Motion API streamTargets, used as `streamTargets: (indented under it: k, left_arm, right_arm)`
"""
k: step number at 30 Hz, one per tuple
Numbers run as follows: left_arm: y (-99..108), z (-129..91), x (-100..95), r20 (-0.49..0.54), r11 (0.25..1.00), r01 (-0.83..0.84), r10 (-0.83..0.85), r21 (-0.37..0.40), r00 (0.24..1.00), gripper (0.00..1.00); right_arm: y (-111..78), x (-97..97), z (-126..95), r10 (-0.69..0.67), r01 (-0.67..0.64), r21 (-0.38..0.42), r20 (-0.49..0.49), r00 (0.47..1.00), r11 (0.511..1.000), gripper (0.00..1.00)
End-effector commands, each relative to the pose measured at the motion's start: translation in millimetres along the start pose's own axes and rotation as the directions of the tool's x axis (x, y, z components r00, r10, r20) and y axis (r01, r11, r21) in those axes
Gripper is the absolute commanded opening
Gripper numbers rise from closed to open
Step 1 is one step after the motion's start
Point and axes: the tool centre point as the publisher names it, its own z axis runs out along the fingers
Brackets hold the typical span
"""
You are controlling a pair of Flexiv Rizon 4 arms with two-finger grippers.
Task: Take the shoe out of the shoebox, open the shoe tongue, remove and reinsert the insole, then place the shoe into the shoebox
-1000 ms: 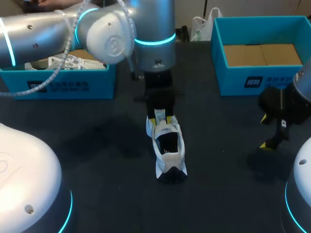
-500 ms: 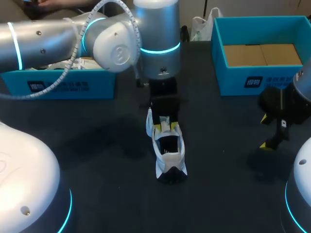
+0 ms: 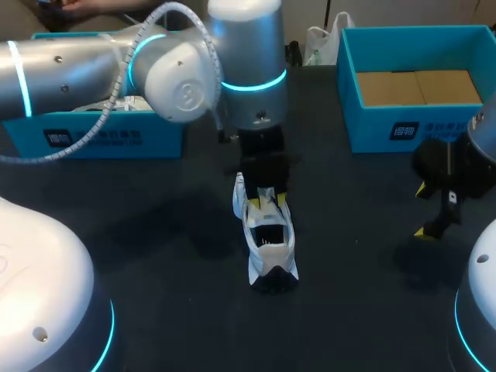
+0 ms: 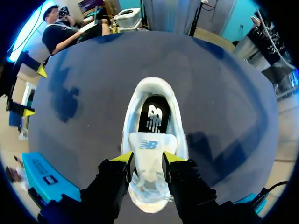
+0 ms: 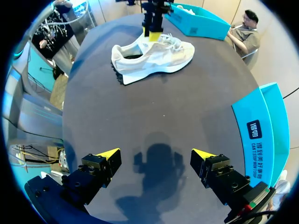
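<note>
Upper left of the head view: a blue left box [image 3: 101, 138] with white paper inside stands at the far side of the dark tabletop [image 3: 155, 232]. The left arm [image 3: 93, 58] comes in above it and bends down to the frame's centre.

Centre: the white shoe [image 3: 270, 242] stands upright on the tabletop, out of both boxes, its heel toward the lower edge of the frame. The left pincer [image 3: 263, 191] is over the shoe's front end. In the left wrist view, the left pincer [image 4: 148, 159] is narrowed onto the white tongue [image 4: 150, 151], one yellow-tipped finger [image 4: 124, 158] pressed to each side. Ahead of it, the shoe [image 4: 154, 86] lies open and its dark insole [image 4: 150, 116] shows inside.

Upper right: a blue right box [image 3: 364, 128] with a brown cardboard floor.

Far right: the right pincer [image 3: 425, 211] hangs well apart from the shoe. Its wrist view shows the right pincer [image 5: 156, 156] spread wide over bare tabletop, holding nothing, the shoe [image 5: 154, 56] far ahead.
</note>
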Motion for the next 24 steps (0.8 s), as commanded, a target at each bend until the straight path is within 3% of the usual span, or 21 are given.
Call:
streamTargets:
  k: [1,3,15,17,19,20,21,22,24]
  left_arm:
    - [-11.0,-30.9,18.8,0.069,0.98,0.156,-0.148,-0.122,0.987,1.0]
    - [-16.1,-46.9,23.4,0.118,0.964,0.191,-0.171,-0.186,0.978,1.0]
    - [-16.1,-46.9,23.4,0.118,0.964,0.191,-0.171,-0.186,0.978,1.0]
    - [-20.9,-45.2,27.7,0.082,0.953,0.283,-0.275,-0.104,0.958,1.0]
    - [-26.4,-46.1,28.6,0.011,0.892,0.451,-0.45,-0.024,0.893,1.0]
    - [-29.9,-48.4,29.3,-0.014,0.821,0.57,-0.57,0.041,0.822,1.0]
    - [-32.5,-49.6,30.2,-0.046,0.685,0.728,-0.727,0.016,0.685,1.0]
    - [-40.3,-52.1,36.8,0.005,0.552,0.834,-0.834,-0.016,0.552,1.0]
    - [-40.3,-52.1,36.8,0.005,0.552,0.834,-0.834,-0.016,0.552,1.0]
  right_arm:
    - [0.4,0.7,0.4,0.0,0.0,0.002,0.002,1.0,1.0,1.0]
    - [0.4,0.7,0.4,0.0,0.0,0.002,0.002,1.0,1.0,1.0]
    - [0.4,0.7,0.4,0.0,0.0,0.002,0.002,1.0,1.0,1.0]
    - [0.4,0.7,0.4,0.0,0.0,0.002,0.002,1.0,1.0,1.0]
    - [0.4,0.7,0.4,0.0,0.0,0.002,0.002,1.0,1.0,1.0]
    - [0.4,0.7,0.4,0.0,0.0,0.002,0.002,1.0,1.0,1.0]
    - [0.4,0.7,0.4,0.0,0.0,0.002,0.002,1.0,1.0,1.0]
    - [0.4,0.7,0.4,0.0,0.0,0.002,0.002,1.0,1.0,1.0]
    - [0.4,0.7,0.4,0.0,0.0,0.002,0.002,1.0,1.0,1.0]
